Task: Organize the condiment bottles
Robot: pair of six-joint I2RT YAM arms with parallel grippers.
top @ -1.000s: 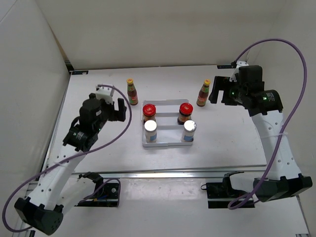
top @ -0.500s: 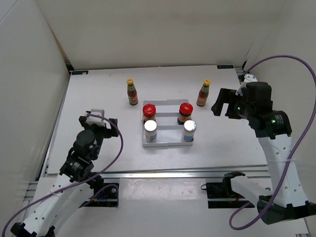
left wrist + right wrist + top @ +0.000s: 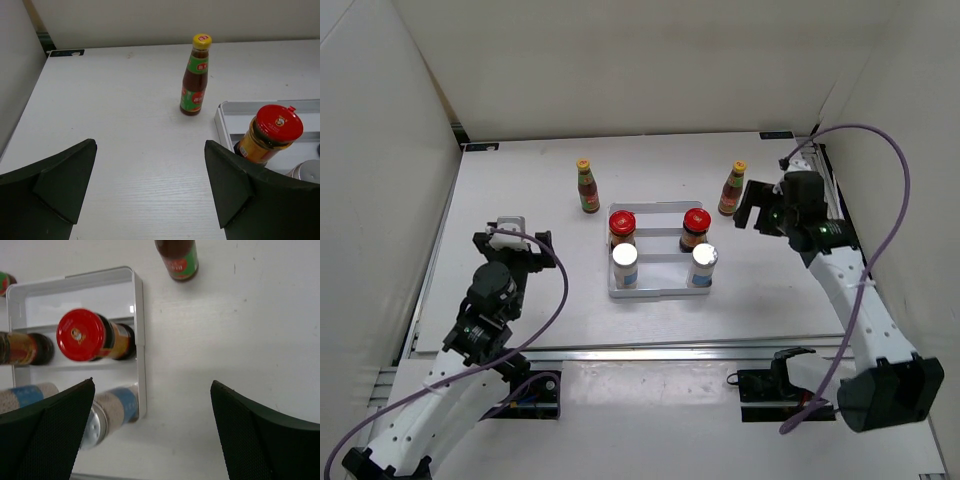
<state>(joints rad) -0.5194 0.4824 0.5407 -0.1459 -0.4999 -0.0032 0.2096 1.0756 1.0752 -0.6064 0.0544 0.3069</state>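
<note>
Two slim dark bottles with yellow caps stand on the table, one behind the tray's left end and one behind its right end. Two red-lidded jars and two silver-capped shakers stand in the white tray. My left gripper is open and empty, left of the tray; its wrist view shows the left bottle and a jar ahead. My right gripper is open and empty, just right of the right bottle.
The tray's back row is empty between and behind the jars. White walls close in the table on the left, back and right. The tray's rim lies right of my left gripper. My right gripper hovers above bare table beside the tray's edge.
My left arm has pulled back from near the left bottle toward the near left. My right gripper backed off, then came in close beside the right bottle. No bottle has moved.
</note>
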